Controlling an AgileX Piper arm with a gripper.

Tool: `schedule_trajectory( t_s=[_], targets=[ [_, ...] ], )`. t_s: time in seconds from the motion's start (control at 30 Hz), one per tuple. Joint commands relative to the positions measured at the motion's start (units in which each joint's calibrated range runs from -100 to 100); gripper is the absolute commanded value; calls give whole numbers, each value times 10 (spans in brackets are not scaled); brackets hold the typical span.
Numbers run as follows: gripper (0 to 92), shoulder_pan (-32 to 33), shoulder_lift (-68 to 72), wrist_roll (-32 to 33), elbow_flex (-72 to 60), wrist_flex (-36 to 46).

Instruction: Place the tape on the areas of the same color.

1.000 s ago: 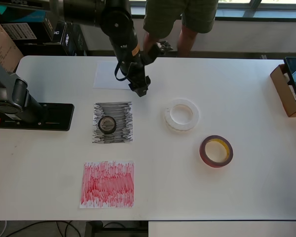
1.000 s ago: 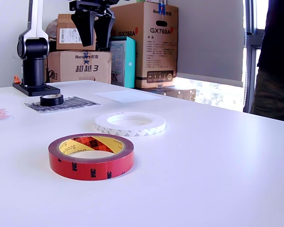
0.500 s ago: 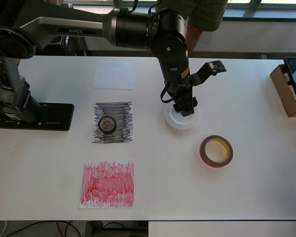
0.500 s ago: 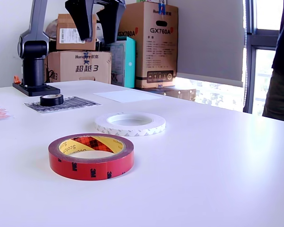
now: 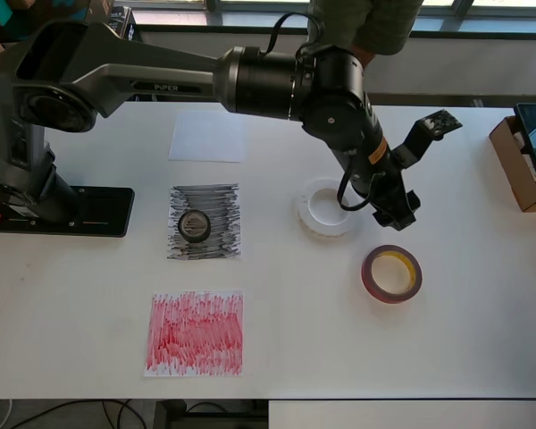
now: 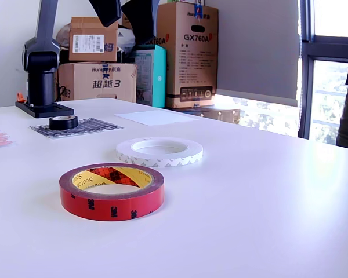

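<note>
Although the red tape roll (image 5: 392, 273) is judged light, stiff and smooth-sided, a hold across its wall, one finger inside the yellowish core, is advised. It lies flat on the worktop (image 5: 482, 295), just beside the white tape ring (image 5: 329, 207), well apart from the red scribbled patch (image 5: 196, 333). The hand (image 5: 398, 214) hangs above and between the two rolls, carrying nothing; it is fully open.

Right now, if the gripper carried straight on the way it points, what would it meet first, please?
Probably the red tape roll: the gripper points down, hanging between that roll and the white tape ring. Depth is unclear, so it might meet bare table just beside it.
</note>
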Motion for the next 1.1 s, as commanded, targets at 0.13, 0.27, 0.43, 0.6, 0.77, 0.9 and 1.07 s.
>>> schedule_trajectory(
  t_s=[0.13, 0.27, 0.43, 0.6, 0.77, 0.9, 1.07],
  targets=[
    [792, 3, 74, 106, -60, -3],
    [792, 7, 94, 108, -53, -2],
    [792, 18, 121, 109, -60, 42],
    [792, 20, 137, 110, -62, 63],
    [792, 20, 139, 110, -63, 62],
    [792, 23, 146, 110, -81, 55],
    [795, 23, 170, 102, -165, 55]
  ],
)
